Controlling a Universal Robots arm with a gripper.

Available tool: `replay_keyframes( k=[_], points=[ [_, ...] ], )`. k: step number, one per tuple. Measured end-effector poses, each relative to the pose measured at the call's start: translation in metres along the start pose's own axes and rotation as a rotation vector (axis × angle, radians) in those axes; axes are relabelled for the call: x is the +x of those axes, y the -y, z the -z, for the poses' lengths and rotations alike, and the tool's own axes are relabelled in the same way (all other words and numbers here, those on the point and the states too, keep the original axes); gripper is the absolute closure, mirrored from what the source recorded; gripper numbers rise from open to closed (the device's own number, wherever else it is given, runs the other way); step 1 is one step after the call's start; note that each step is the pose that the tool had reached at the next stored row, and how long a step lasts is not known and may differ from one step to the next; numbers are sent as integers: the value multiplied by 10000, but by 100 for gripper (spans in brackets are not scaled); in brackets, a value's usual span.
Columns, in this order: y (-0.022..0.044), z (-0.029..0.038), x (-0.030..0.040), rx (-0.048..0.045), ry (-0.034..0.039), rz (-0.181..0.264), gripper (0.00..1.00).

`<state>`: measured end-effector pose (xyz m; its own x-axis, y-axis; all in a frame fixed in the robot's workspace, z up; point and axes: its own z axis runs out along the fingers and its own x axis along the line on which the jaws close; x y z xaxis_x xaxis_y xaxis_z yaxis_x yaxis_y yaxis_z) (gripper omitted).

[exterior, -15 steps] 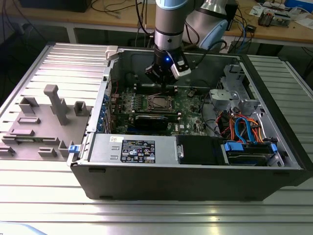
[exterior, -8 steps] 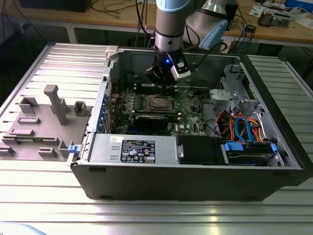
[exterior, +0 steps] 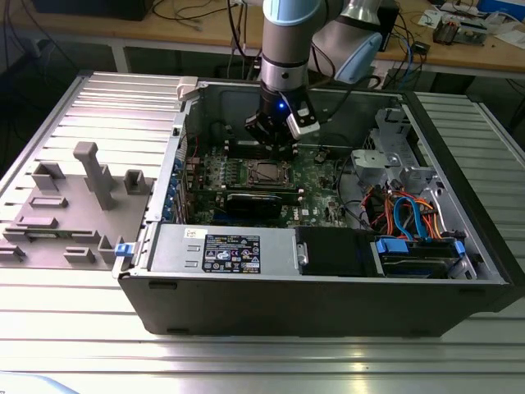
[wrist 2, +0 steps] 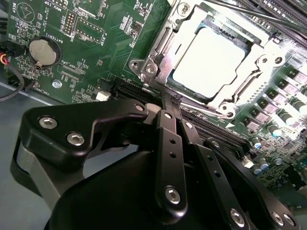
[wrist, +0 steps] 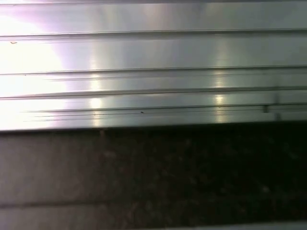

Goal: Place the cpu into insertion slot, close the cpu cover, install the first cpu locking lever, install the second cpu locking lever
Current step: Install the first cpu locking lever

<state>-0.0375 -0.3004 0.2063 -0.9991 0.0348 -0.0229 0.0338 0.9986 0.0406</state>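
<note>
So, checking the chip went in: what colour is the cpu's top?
Pale silvery-grey; the flat square metal cpu shows best in the second wrist view.

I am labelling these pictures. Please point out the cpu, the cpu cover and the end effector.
cpu [wrist 2: 211,62], second wrist view, middle of its pale top.
cpu cover [wrist 2: 261,72], second wrist view, metal frame beside the chip.
end effector [wrist 2: 172,108], second wrist view, at its fingertips.

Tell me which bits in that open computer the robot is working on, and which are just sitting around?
Part of the job:
- the cpu, lying in its socket
- the cpu cover, down around the cpu
- the claw, right beside the socket

Just sitting around:
- the coin battery
- the orange and blue cables
- the grey fixture block beside the case
</note>
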Motion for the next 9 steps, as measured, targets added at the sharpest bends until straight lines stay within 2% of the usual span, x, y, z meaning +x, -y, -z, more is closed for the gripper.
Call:
replay_keyframes(
  k=[5, 9],
  points=[
    [1, -11, -2, 2, -1, 0, 89],
    [-1, 6, -2, -2, 1, -1, 89]
  ],
)
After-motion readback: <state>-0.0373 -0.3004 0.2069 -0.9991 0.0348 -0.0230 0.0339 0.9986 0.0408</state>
